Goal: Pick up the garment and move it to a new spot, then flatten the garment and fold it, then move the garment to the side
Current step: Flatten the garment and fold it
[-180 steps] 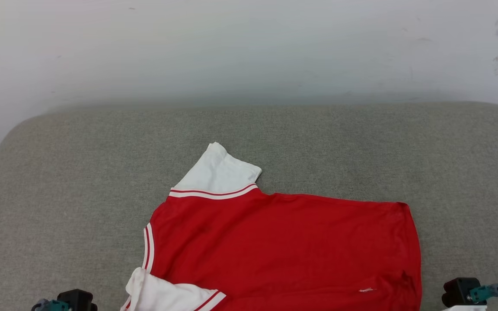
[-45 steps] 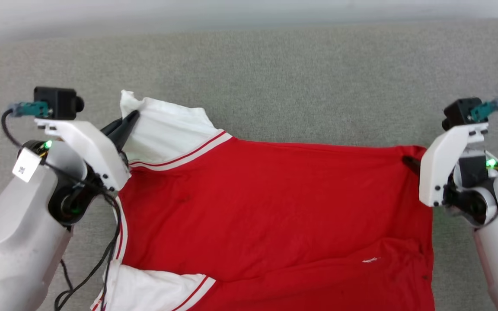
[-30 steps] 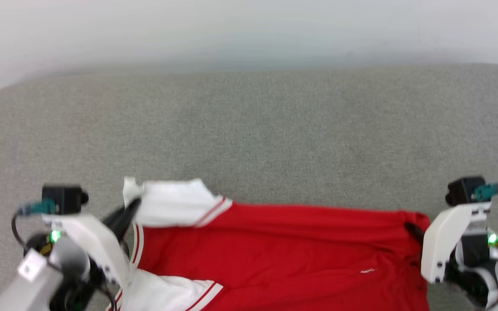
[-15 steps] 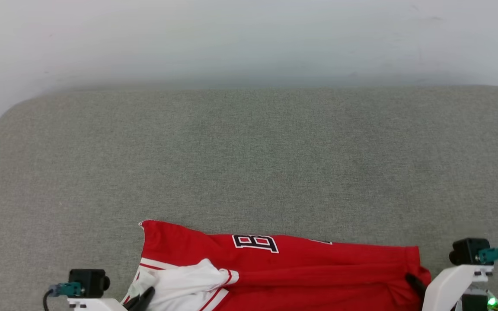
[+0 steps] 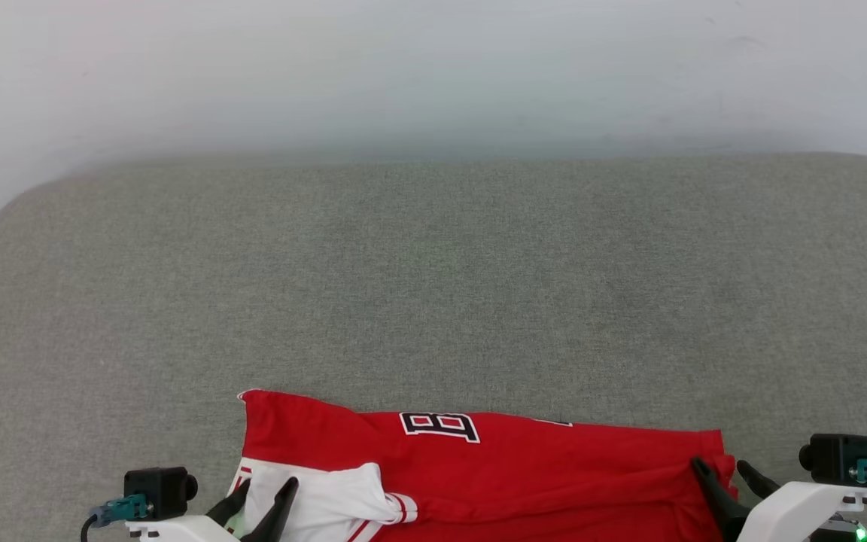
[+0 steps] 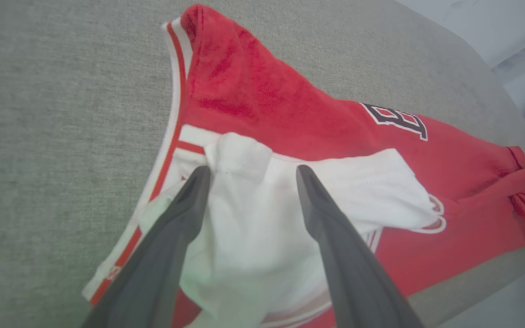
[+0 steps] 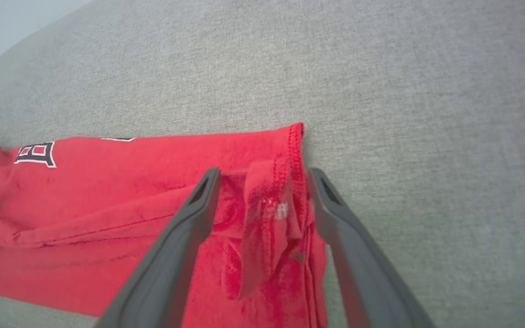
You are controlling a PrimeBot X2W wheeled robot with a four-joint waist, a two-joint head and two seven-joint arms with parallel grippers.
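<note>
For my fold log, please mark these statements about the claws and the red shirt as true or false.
The left claw is open over the white sleeve of the red jersey shirt. True.
The right claw is shut on the hem. False: it is open, astride the hem corner.
A black, white-outlined letter shows on the shirt. True.
The shirt lies at the far edge of the grey fabric surface. False: at its near edge.
</note>
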